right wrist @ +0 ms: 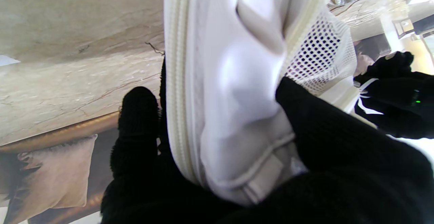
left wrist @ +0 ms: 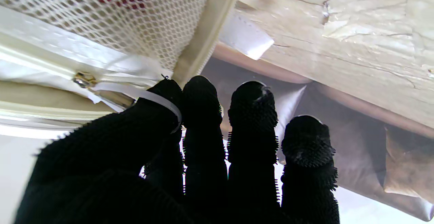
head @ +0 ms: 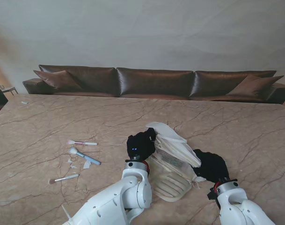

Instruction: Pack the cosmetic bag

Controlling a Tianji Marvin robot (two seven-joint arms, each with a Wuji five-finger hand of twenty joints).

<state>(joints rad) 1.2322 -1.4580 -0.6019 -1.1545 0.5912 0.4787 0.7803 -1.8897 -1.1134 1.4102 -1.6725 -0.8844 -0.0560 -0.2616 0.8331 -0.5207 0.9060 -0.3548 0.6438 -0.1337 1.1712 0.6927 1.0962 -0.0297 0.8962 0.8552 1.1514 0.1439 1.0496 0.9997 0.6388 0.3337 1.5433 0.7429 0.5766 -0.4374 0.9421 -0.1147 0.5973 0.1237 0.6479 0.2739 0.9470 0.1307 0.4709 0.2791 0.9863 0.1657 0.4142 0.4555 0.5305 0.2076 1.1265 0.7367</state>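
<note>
The cream cosmetics bag (head: 172, 161) lies open mid-table, nearer the robot, with bare marble (head: 62, 117) all around and three makeup brushes (head: 84, 156) well apart on the left. The left hand (head: 140, 145) holds its zipper pull (left wrist: 149, 97); the right hand (head: 210, 165) grips the bag's opposite edge. The label inside is unreadable.

Your left arm (head: 116, 201) rises from the bottom left, forearm angled up and right toward table centre. Your left hand (head: 141, 145), black-gloved, sits with four fingers (left wrist: 200, 115) straight and side by side; a white zip pull is looped around the thumb. Your right arm (head: 238, 208) enters from the bottom right corner. Your right hand (head: 210, 165) is clamped, thumb (right wrist: 325, 129) opposing fingers, on white fabric.
</note>
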